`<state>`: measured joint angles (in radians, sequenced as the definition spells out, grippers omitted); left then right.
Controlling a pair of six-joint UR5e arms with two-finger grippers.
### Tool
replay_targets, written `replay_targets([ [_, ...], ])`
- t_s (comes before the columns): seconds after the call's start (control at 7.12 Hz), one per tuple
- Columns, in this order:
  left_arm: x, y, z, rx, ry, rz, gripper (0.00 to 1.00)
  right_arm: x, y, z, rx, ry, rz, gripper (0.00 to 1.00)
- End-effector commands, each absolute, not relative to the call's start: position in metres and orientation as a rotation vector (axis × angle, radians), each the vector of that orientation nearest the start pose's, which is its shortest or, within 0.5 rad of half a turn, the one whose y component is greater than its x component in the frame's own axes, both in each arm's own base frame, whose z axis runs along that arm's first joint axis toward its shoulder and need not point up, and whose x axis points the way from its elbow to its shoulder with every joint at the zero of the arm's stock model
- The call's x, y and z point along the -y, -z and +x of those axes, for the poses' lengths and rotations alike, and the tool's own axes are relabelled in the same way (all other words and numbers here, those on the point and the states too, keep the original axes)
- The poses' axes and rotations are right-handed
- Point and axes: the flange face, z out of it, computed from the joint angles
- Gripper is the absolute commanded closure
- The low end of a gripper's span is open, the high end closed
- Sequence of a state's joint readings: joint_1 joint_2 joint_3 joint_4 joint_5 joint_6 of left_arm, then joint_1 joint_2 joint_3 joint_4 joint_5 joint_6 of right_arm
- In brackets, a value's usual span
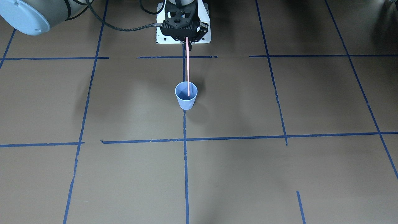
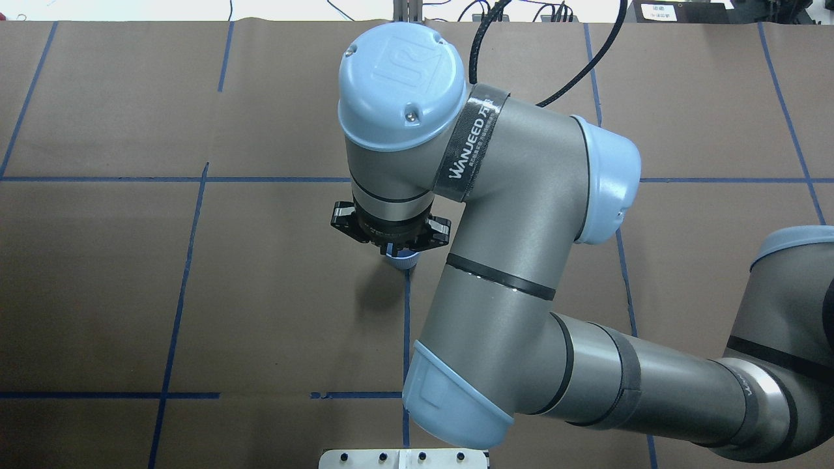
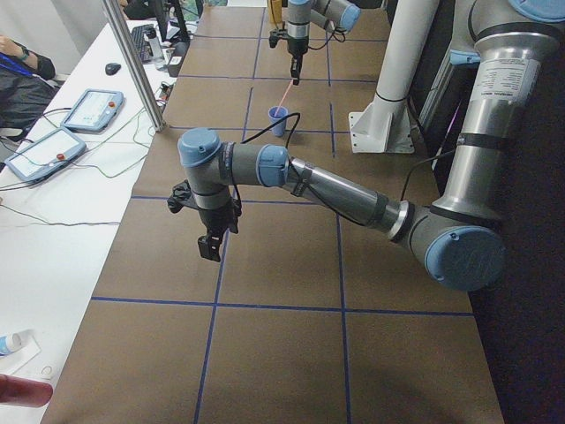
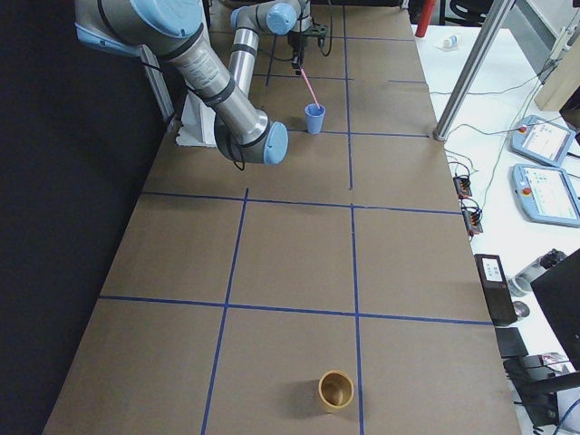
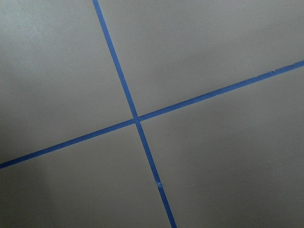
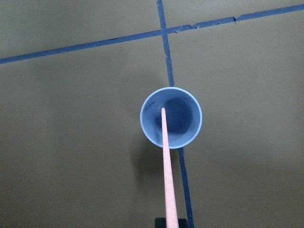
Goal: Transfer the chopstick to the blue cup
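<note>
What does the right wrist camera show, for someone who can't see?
A pink chopstick reaches up from the bottom edge, its tip over the mouth of a blue cup. The cup stands on a blue tape line on a brown table.

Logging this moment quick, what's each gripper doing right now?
Left gripper: empty, holding still above the table; cannot tell if open or closed, seen only from the side.
Right gripper: closed on the chopstick, tip at the blue cup's mouth.

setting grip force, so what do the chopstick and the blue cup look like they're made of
The chopstick: likely plastic, possibly painted wood. It is an even salmon-pink, smooth and matte, with no grain visible.
The blue cup: probably paper or thin plastic. The matte light-blue wall has faint vertical ribbing, and the inside is darker. The look leaves both open.
</note>
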<state>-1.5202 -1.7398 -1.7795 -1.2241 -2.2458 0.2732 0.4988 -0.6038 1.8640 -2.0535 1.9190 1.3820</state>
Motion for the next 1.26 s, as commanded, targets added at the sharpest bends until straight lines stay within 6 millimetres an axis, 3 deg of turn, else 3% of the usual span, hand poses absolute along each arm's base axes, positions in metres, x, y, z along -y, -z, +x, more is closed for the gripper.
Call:
replay_targets([
  [0.0,0.541,-0.511,-0.044,-0.670,-0.321,0.106,0.00,0.373,-0.037,-0.494,0.818,-0.149,-0.064,0.94],
  [0.14,0.542,-0.510,-0.044,-0.670,-0.321,0.107,0.00,0.374,-0.038,-0.494,0.818,-0.146,-0.063,0.06],
  [0.28,0.542,-0.510,-0.044,-0.670,-0.320,0.107,0.00,0.373,-0.036,-0.495,0.842,-0.143,-0.052,0.00],
  [0.56,0.543,-0.508,-0.044,-0.670,-0.320,0.111,0.00,0.377,-0.047,-0.494,0.844,-0.153,-0.015,0.00],
  [0.7,0.544,-0.507,-0.044,-0.670,-0.320,0.112,0.00,0.390,-0.052,-0.475,0.846,-0.181,0.001,0.00],
  [0.84,0.543,-0.512,-0.044,-0.670,-0.322,0.105,0.00,0.390,-0.094,-0.427,0.847,-0.206,0.023,0.00],
  [0.98,0.546,-0.521,-0.044,-0.670,-0.323,0.113,0.00,0.401,-0.129,-0.357,0.848,-0.202,0.085,0.00],
  [1.12,0.550,-0.530,-0.043,-0.669,-0.326,0.120,0.00,0.398,-0.155,-0.311,0.841,-0.156,0.114,0.00],
])
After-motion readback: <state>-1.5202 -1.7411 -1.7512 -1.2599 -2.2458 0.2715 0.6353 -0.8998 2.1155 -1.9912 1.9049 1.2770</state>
